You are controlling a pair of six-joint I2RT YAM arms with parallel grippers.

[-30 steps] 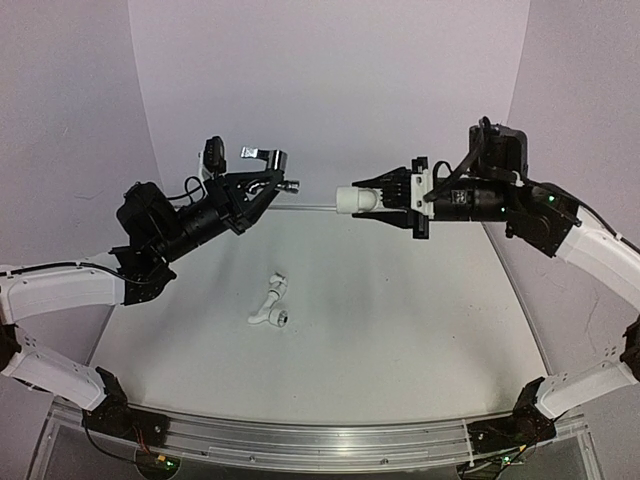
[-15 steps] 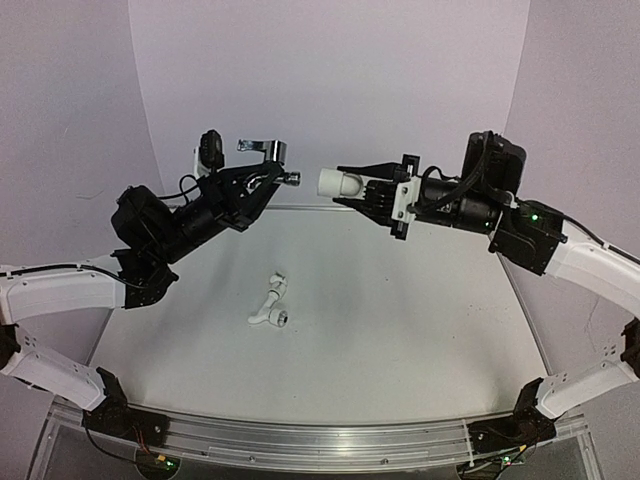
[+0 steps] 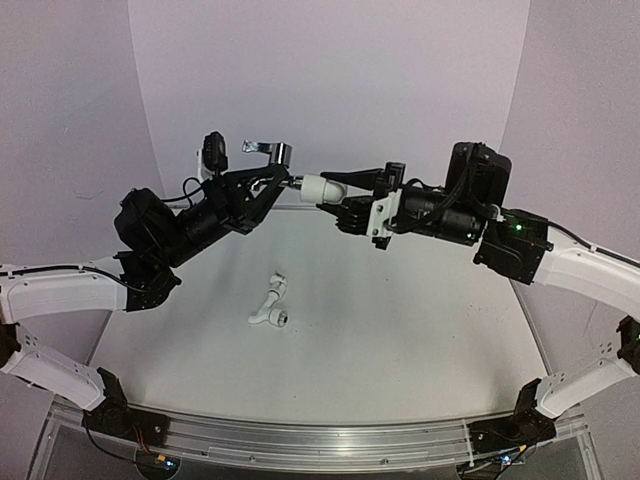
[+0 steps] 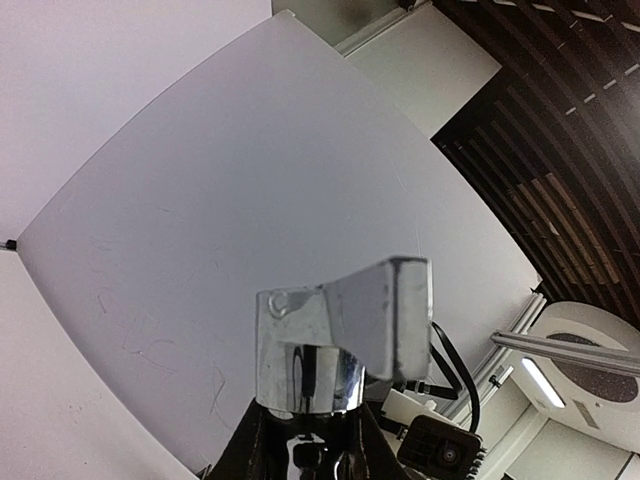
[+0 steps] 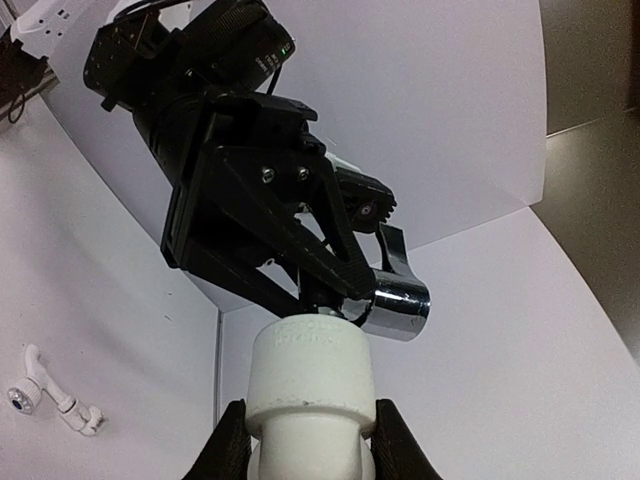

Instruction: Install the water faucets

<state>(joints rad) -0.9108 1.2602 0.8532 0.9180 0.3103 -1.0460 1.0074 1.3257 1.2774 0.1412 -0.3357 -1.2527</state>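
Observation:
My left gripper is shut on a chrome faucet, held high above the table; its shiny head shows in the lower middle of the left wrist view. My right gripper is shut on a white pipe fitting, whose open end meets the faucet's threaded tip. In the right wrist view the white fitting sits between my dark fingers, with the chrome faucet just above its mouth. A second white pipe piece lies on the table below.
The white table is bounded by flat white walls. An aluminium rail runs along the near edge by the arm bases.
My right gripper has moved left with the white fitting until its open end reaches the faucet's tip. The left gripper has shifted slightly and keeps hold of the faucet.

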